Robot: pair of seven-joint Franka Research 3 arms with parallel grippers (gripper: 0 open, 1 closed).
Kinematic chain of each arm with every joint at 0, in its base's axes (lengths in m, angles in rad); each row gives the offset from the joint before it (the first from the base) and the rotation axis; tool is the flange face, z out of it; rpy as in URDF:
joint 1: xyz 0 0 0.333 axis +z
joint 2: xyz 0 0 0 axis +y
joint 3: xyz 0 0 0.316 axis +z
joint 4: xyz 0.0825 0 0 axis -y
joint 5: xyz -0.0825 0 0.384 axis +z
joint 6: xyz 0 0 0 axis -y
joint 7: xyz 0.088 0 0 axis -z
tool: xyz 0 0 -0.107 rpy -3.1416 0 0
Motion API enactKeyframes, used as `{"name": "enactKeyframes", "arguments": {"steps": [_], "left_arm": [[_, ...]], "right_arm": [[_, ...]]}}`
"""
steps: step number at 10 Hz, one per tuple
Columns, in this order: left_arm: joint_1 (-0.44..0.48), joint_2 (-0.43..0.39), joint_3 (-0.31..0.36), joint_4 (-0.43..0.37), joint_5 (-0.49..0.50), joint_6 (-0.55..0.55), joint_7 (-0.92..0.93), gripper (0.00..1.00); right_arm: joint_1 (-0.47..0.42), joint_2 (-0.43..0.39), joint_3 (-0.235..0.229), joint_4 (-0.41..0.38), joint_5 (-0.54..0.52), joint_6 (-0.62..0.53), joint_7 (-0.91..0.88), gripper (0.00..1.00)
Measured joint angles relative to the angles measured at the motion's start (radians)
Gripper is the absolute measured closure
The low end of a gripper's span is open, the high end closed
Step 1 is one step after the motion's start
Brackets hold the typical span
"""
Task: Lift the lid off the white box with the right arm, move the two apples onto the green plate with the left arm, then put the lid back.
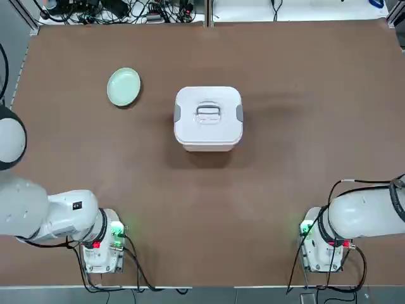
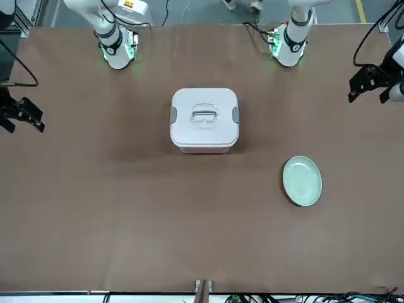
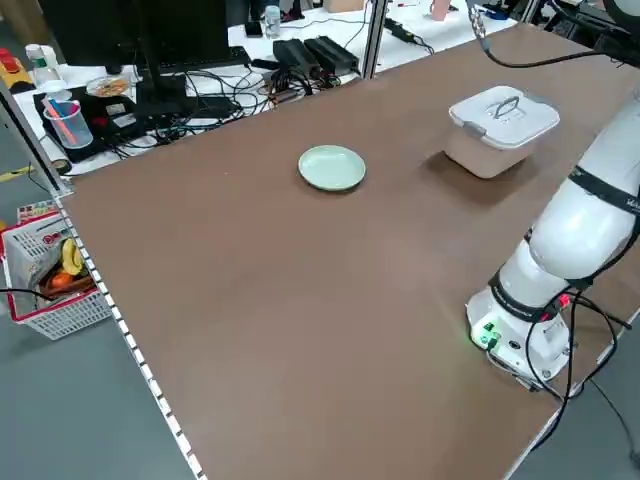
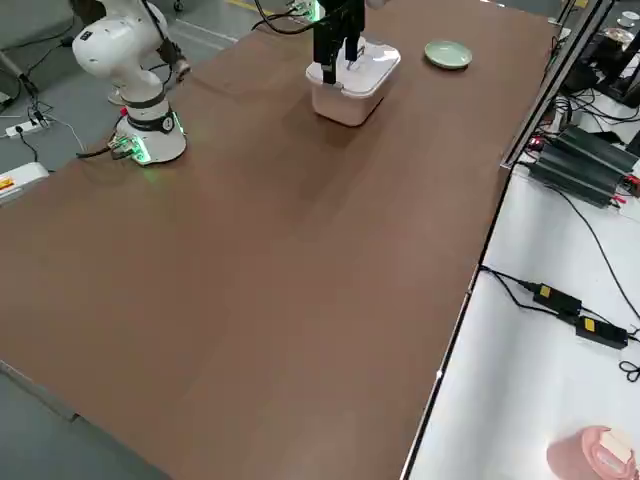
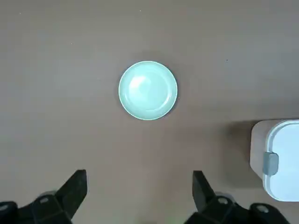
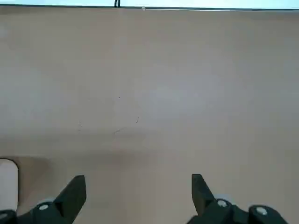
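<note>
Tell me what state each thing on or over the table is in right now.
White box: upright, closed
Lid: on the box, clips down
Lid handle: standing up
Green plate: upright, empty
Left gripper: open, holding nothing
Right gripper: open, holding nothing

Box point(image 1: 209, 140): stands on the table point(image 1: 209, 221), midway between left and right, nearer the far edge.
Lid point(image 1: 197, 132): lies on top of the box.
Handle point(image 1: 208, 110): sits mid-lid, between the side clips point(image 1: 177, 113).
Plate point(image 1: 123, 87): lies on the table, left of the box, slightly farther back, apart from it.
Left gripper point(image 2: 366, 101): hangs at the table's left side.
Right gripper point(image 2: 26, 130): hangs at the right.
</note>
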Motion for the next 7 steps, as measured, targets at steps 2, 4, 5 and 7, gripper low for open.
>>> {"name": "enactKeyframes", "arguments": {"steps": [2,4,5,7], "left_arm": [[0.002,0.0,0.0,0.001,-0.005,0.0,0.001,0.0],[0.004,0.0,0.001,0.005,-0.034,0.0,0.007,0.0],[0.004,0.0,0.003,0.007,-0.041,0.0,0.008,0.0],[0.007,0.0,0.007,0.009,-0.041,0.0,0.009,0.0]], "right_arm": [[0.004,0.001,0.004,-0.002,0.013,-0.025,-0.143,0.0],[0.079,0.003,0.013,-0.006,0.07,-0.055,-0.387,0.0],[0.171,0.007,0.019,-0.006,0.087,-0.055,-0.455,0.0],[0.4,0.044,0.029,-0.017,0.098,0.031,-0.531,0.0]]}}
